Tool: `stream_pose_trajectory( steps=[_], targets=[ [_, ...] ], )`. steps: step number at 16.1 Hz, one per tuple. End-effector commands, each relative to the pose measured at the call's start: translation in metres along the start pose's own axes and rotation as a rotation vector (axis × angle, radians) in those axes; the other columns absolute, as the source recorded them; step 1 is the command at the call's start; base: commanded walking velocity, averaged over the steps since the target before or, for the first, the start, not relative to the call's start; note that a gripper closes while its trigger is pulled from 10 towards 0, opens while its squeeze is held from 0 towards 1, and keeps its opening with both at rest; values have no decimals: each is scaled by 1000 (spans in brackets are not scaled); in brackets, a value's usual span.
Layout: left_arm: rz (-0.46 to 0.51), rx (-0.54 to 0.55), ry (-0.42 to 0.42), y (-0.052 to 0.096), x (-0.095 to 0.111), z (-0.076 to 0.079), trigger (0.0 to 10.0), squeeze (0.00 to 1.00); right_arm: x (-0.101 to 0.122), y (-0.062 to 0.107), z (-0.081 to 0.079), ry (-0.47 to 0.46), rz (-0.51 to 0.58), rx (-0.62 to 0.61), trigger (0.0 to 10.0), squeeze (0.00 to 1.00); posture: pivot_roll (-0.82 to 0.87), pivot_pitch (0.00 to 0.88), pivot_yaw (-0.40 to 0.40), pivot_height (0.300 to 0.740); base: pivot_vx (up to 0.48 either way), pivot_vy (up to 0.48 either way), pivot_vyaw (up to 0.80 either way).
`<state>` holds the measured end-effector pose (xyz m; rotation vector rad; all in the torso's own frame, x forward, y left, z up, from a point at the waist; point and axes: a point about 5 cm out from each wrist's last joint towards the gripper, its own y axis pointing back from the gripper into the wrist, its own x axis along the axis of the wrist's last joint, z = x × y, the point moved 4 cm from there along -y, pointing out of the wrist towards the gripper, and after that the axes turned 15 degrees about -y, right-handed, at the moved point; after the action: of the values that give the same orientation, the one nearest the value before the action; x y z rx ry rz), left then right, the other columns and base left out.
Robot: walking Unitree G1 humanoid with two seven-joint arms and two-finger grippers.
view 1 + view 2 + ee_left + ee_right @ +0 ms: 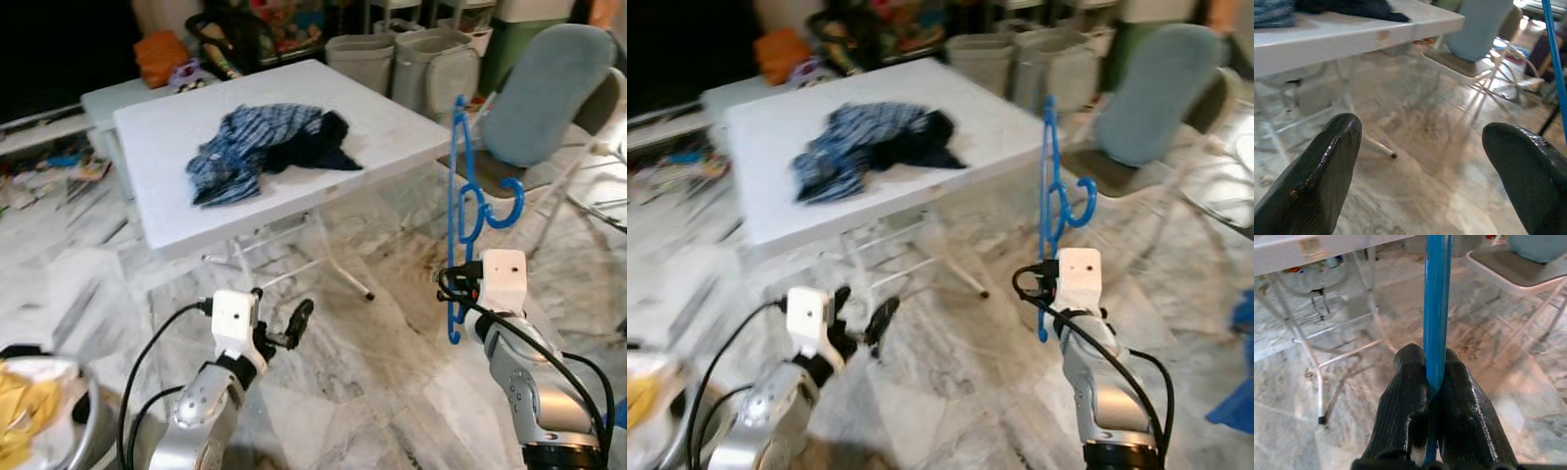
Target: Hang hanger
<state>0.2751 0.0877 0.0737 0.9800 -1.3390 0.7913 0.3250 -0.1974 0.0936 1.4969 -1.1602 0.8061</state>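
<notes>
A blue plastic hanger (464, 196) stands upright in the air at the right, hook turned toward the chair. My right gripper (454, 291) is shut on its lower bar; in the right wrist view both black fingers (1410, 396) pinch the blue hanger (1437, 298). My left gripper (279, 328) is low at the left, over the floor in front of the table, open with nothing between its fingers (1327, 166). The blue hanger (1555, 58) crosses the edge of the left wrist view.
A white folding table (167, 137) carries a crumpled blue plaid garment (260, 147). A grey-blue chair (544, 93) stands at the right, grey bins (392, 54) behind the table. A basket with yellow cloth (29, 411) sits at the lower left. Marble floor (372, 392) lies ahead.
</notes>
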Motion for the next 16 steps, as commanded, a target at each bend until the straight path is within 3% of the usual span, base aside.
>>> stream_pose_trajectory(
  steps=[1, 10, 16],
  targets=[
    [18, -5, -6, -2, 6, -1, 10000, 0, 1, 1, -2, -2, 6, 1, 10000, 0, -135, 0, 74, 740, 244, 0, -800],
    [-2, -23, -1, 1, 0, 1, 10000, 0, -5, 1, -2, 2, -14, -16, 10000, 0, -142, 0, 72, 740, 241, 0, -778],
    [17, -4, -25, 3, 8, -7, 10000, 0, -11, 14, 10, -6, -21, -62, 10000, 0, -139, 0, 85, 740, 246, 40, -770]
  ],
)
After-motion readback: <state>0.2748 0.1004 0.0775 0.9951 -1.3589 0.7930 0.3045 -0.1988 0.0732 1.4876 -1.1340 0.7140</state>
